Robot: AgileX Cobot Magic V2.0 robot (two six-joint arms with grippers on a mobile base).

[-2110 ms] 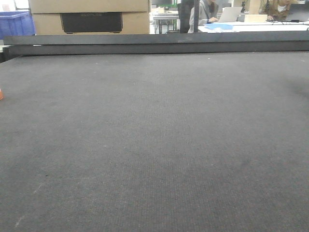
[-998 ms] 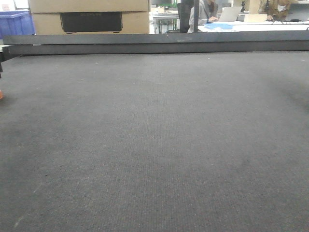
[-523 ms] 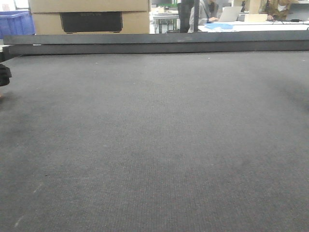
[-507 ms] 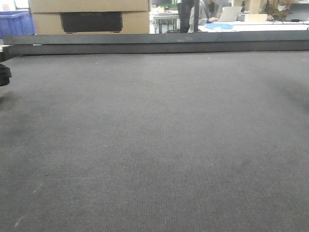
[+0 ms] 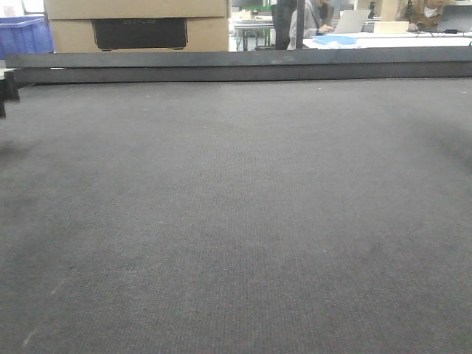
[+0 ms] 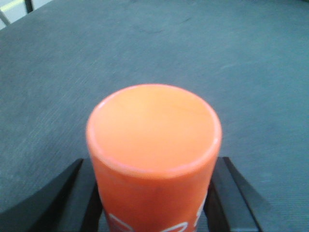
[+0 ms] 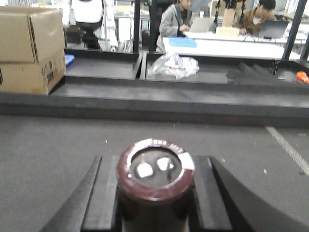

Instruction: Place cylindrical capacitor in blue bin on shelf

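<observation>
Clamping capacitor [image 7: 155,186], right gripper [image 7: 154,162]; orange cylinder [image 6: 153,128], left gripper [image 6: 153,164]; mat [image 7: 46,154] open to rail [image 7: 145,110].

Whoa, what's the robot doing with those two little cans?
The robot's right gripper is clamped on a small dark brown cylindrical capacitor, with a dark grey mat below. Its left gripper has its fingers on either side of an orange cylinder; whether it is squeezing is unclear. The capacitor is meant for a blue bin on a shelf, and a blue bin shows at the top left of the front view, but the capacitor is still in the gripper, so that step is not yet done.
</observation>
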